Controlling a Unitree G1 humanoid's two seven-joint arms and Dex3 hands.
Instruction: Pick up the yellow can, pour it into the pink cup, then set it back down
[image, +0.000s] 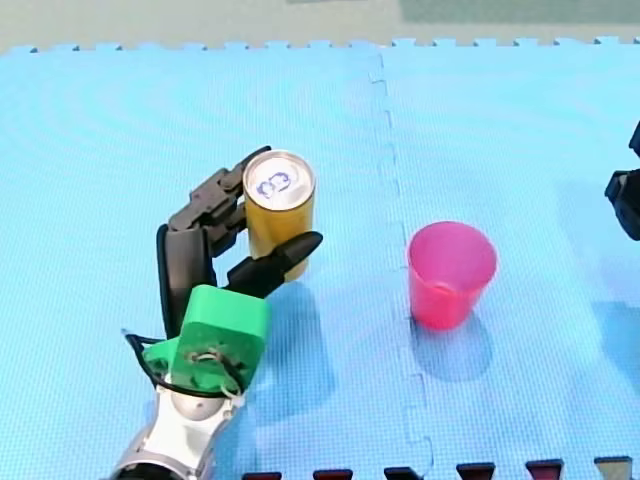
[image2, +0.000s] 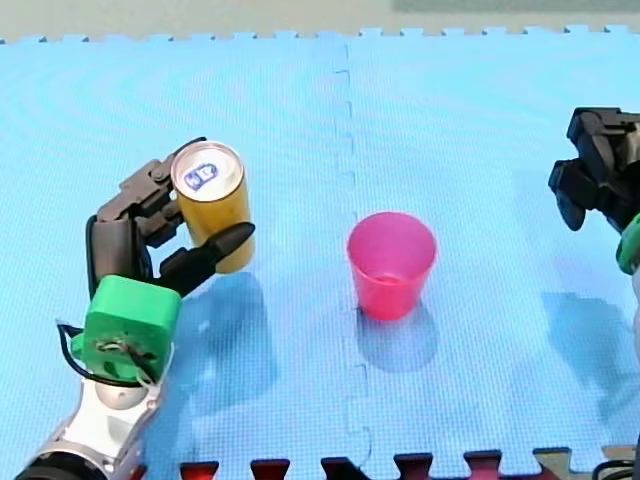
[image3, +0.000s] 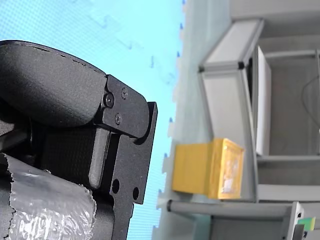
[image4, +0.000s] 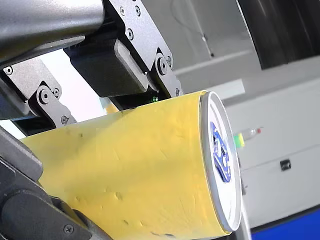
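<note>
Yellow cylindrical metal can, upright with its long axis vertical and its silver lid uppermost, is seen on the left half of the blue foam mat, left of the central seam. It is enclosed by the left hand: two black fingers are wrapped round its far-left side and the thumb is pressed across its near side, so the grasp is judged closed. In the second wrist view the can wall is shown clamped between the finger links. The pink plastic cup stands open-mouthed just right of the seam, to the right of the can; a slight leftward carry, away from the cup, is judged to come next. The can's base is partly hidden by the thumb, but it is held clear of the mat. The right hand is held at the mat's right edge, well apart from the cup, and is cut off there; it is open.
</note>
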